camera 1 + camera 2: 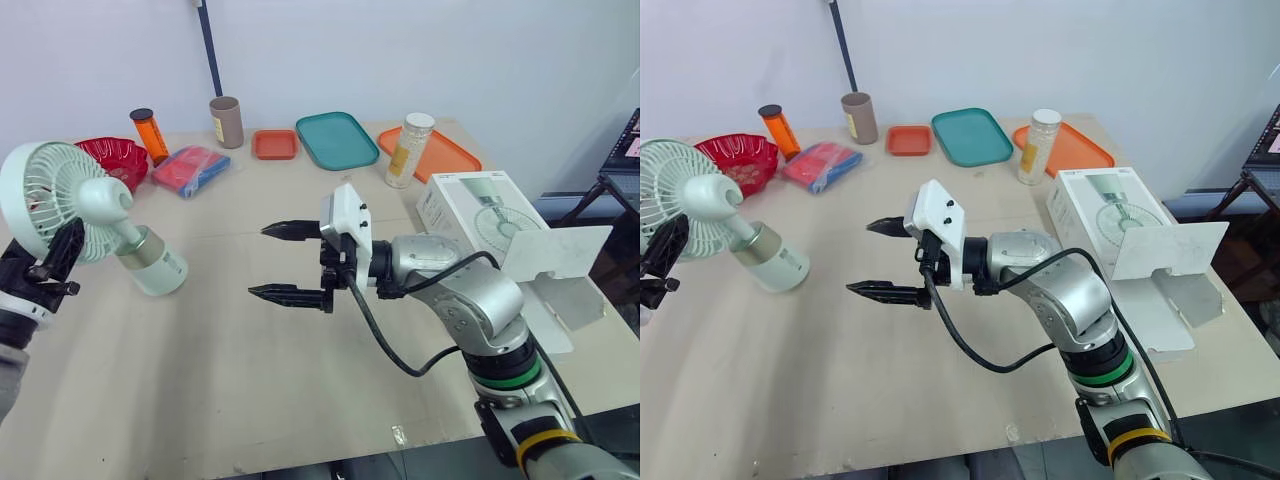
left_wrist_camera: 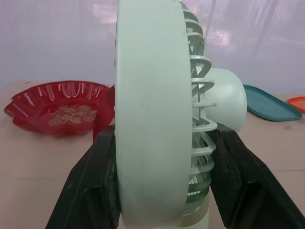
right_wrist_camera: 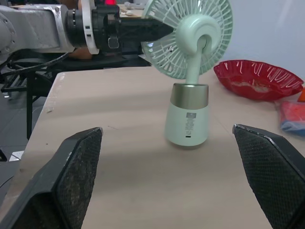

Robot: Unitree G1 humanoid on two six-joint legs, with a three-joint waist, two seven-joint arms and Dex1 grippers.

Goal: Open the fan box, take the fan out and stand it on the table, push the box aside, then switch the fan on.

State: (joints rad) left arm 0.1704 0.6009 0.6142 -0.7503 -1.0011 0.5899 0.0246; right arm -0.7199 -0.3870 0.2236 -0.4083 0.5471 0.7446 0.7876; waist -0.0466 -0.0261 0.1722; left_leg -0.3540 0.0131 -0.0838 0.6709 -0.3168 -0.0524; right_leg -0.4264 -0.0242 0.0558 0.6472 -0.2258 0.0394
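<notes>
We see the wooden table (image 1: 250,380) first, and on its right side the white fan box (image 1: 470,205) lying with its flap open, well apart from the fan. The pale green fan (image 1: 60,195) leans at the table's left side, its base seemingly resting on the tabletop. We find the right gripper (image 1: 260,261) hovering over mid-table, fingers spread wide and empty, aimed toward the fan. The left gripper (image 2: 162,138) clamps the fan's round grille head between both fingers. A red bowl (image 1: 115,160) sits just behind the fan.
</notes>
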